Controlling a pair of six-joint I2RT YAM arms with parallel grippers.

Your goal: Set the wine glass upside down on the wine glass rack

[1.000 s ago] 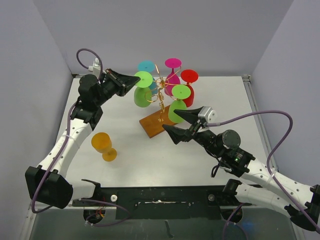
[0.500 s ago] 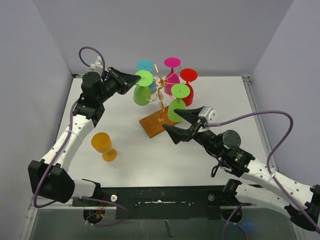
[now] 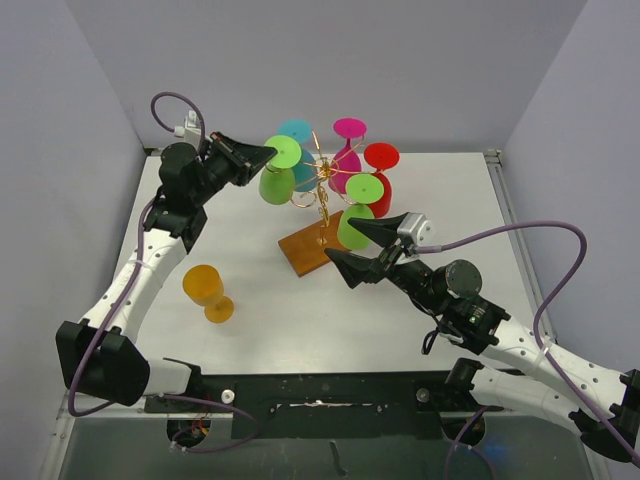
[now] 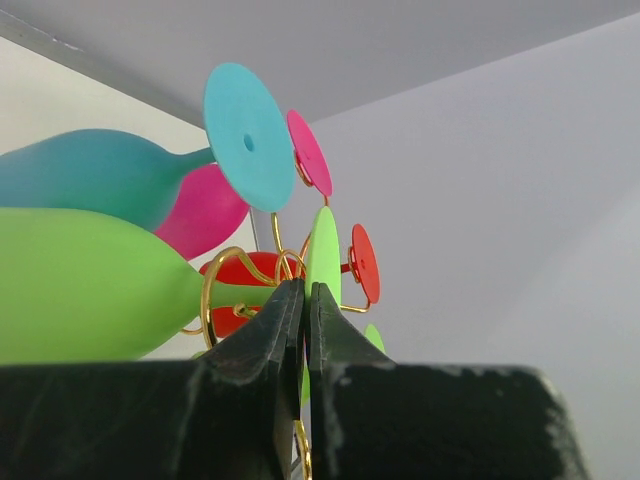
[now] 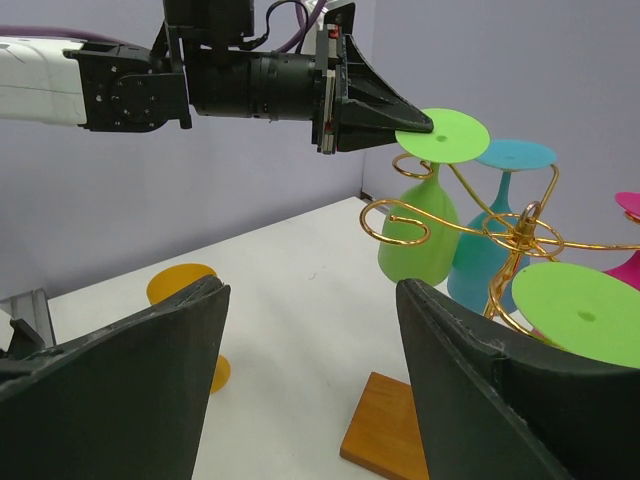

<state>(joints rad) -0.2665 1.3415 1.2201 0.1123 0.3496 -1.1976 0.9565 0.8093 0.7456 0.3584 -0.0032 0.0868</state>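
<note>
The wine glass rack (image 3: 322, 190), gold wire on a brown wooden base (image 3: 310, 247), carries several coloured glasses hanging upside down. My left gripper (image 3: 272, 151) is shut on the rim of the foot of a green wine glass (image 3: 275, 187) hanging on the rack's left arm. In the left wrist view, that foot (image 4: 322, 250) shows edge-on at the closed tips (image 4: 305, 290). In the right wrist view, the left gripper (image 5: 425, 124) pinches the green disc (image 5: 445, 135). My right gripper (image 3: 341, 240) hovers open and empty just right of the base. An orange wine glass (image 3: 205, 288) stands upright on the table.
A teal glass (image 3: 297, 130), a magenta glass (image 3: 350, 128), a red glass (image 3: 381, 155) and a second green glass (image 3: 355, 225) hang on the rack. Grey walls close in the table on three sides. A free gold scroll arm (image 5: 400, 220) points to the front left.
My left gripper and the green glass's foot have shifted slightly left and up. The rack's other glasses moved a little with it. The right arm has not moved.
</note>
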